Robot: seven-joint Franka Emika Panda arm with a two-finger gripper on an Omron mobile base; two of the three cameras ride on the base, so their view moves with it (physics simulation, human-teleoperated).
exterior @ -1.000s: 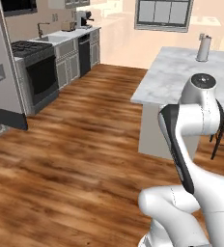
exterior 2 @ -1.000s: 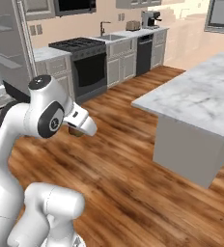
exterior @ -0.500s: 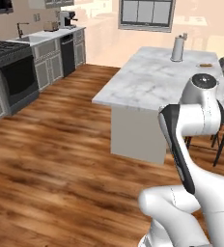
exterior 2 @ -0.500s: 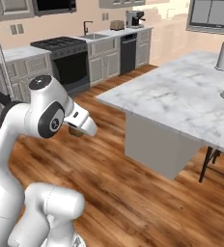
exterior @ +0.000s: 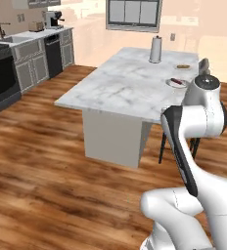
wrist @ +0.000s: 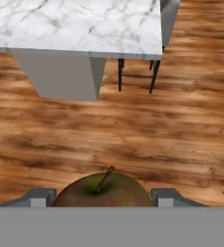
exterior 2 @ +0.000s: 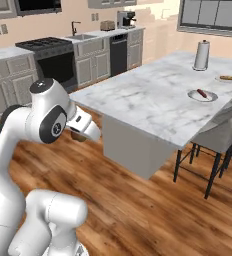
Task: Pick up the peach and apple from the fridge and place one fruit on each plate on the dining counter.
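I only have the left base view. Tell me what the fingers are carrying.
Observer: The hand view shows the apple, stem up, between the two fingers.
Operator: Report what lies below it.
Observer: Bare wood floor; the dining counter edge is ahead.
Operator: Check the near plate.
Observer: In the right base view the near plate holds an elongated reddish item.

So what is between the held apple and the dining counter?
Bare wood floor in the hand view; the apple, in the gripper, is short of the dining counter.
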